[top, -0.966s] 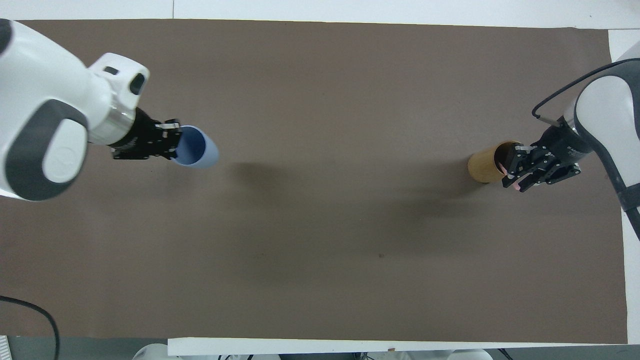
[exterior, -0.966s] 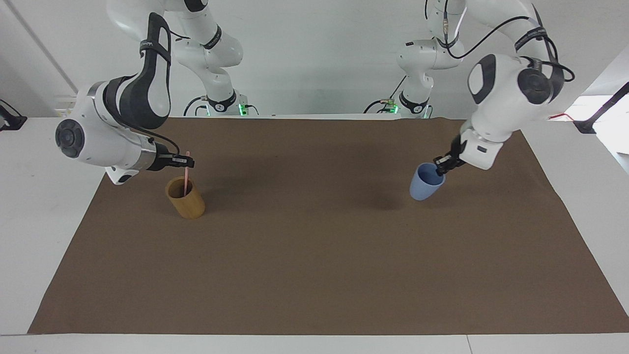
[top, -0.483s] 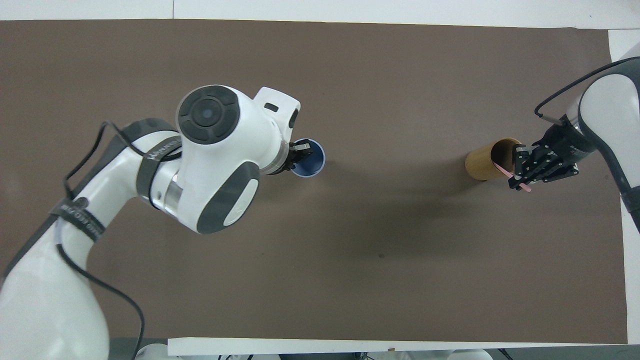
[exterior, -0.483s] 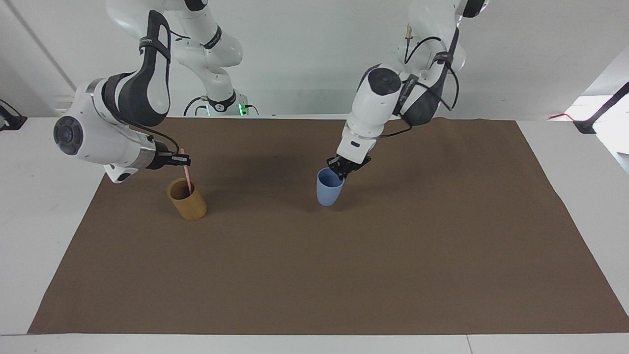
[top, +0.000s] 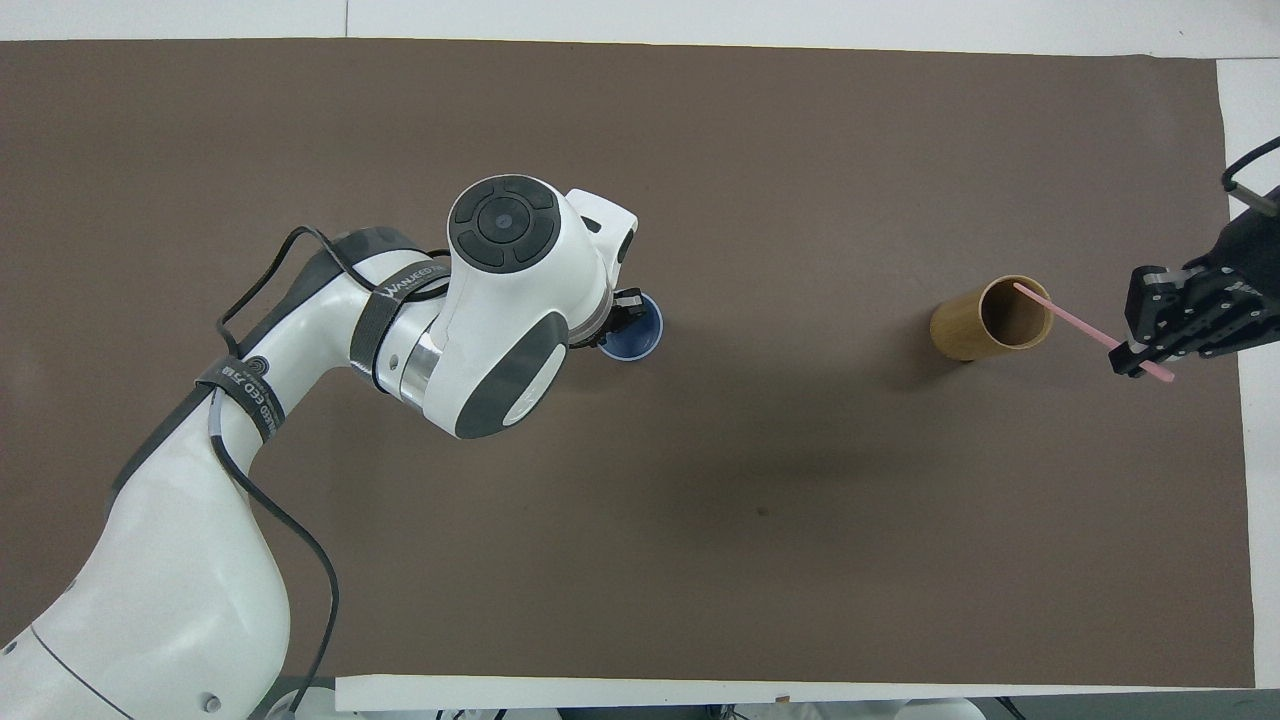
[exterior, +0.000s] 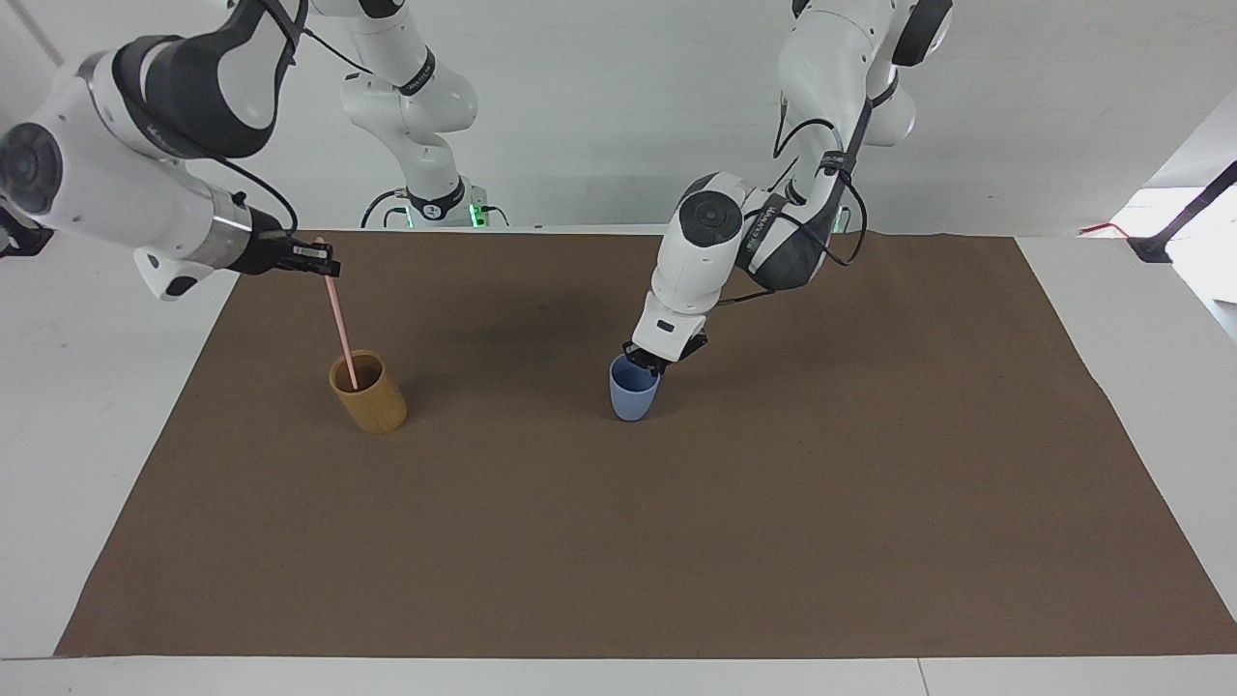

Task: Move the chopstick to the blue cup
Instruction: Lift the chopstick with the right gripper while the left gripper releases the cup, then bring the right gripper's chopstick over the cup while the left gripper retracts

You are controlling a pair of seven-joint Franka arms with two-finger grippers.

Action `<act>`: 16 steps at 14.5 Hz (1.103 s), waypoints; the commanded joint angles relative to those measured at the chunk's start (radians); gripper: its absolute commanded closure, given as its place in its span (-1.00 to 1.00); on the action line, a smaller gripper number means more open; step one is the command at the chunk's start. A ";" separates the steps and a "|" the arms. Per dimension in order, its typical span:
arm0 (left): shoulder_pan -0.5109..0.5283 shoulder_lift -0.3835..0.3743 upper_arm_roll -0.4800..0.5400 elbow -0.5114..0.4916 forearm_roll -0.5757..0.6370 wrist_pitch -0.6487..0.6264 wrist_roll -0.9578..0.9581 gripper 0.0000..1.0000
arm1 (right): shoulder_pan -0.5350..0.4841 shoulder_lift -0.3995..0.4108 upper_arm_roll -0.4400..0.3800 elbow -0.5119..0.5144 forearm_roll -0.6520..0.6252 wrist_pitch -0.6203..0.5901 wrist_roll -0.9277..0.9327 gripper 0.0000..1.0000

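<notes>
The thin pale pink chopstick [exterior: 337, 314] is pinched near its top by the right hand [exterior: 314, 253], its lower tip not yet clear of the tall tan wooden cup [exterior: 368, 391]. Risk: w/ a sideways carry the tip may snag the rim & tip the cup. The small light blue plastic cup [exterior: 633, 391] stands mid-desk on the brown mat [exterior: 676, 541], well apart, its rim gripped by the left hand [exterior: 650, 363], which crowds the opening.

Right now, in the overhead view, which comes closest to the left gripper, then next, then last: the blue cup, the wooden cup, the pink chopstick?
1. blue cup: the left gripper is at its rim, mid-table.
2. wooden cup: toward the right arm's end.
3. chopstick: its tip is in the wooden cup; its top, in the right gripper, is farthest.
</notes>
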 commanded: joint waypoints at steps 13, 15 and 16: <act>0.132 -0.179 0.022 0.059 0.021 -0.186 0.020 -0.99 | 0.149 -0.015 0.251 0.024 0.320 0.273 0.860 1.00; 0.153 -0.227 0.036 0.054 0.086 -0.317 0.057 -0.99 | 0.183 -0.067 0.251 -0.112 0.384 0.432 0.924 1.00; 0.176 -0.257 0.037 0.046 0.160 -0.392 0.070 -0.99 | 0.213 -0.087 0.251 -0.172 0.418 0.516 0.940 1.00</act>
